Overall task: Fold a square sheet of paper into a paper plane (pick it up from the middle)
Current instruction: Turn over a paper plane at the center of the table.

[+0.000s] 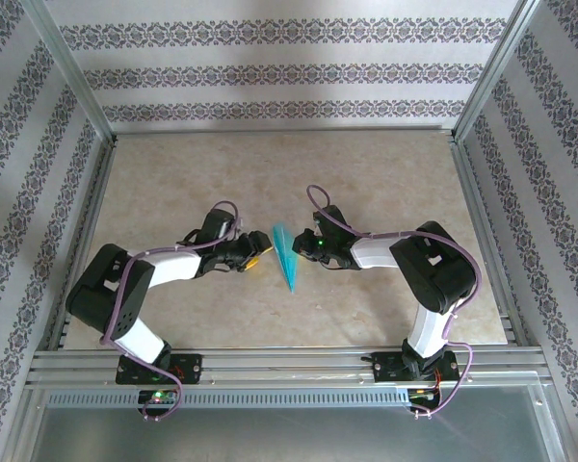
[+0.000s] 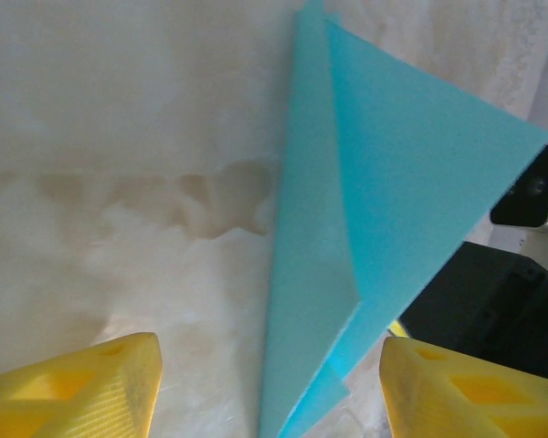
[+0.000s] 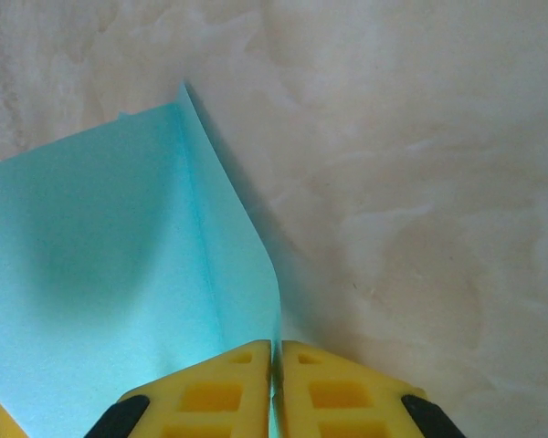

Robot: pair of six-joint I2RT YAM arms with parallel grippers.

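Teal, the square sheet of paper (image 1: 286, 258) sits folded at frame centre, one edge pinched by my right gripper (image 3: 276, 351). My left gripper (image 2: 269, 360) is just left of it, fingers spread. I'd close squarely on the crease. Bare table (image 1: 385, 183) above leaves room; the wrists are near each other.

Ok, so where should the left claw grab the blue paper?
Best guess: the free left-hand flap of the sheet of paper, with the left gripper coming straight in from the left. The sheet is upright, a thin creased triangle, so open fingers can slide either side and pinch its layers. The right gripper pinches the opposite side.
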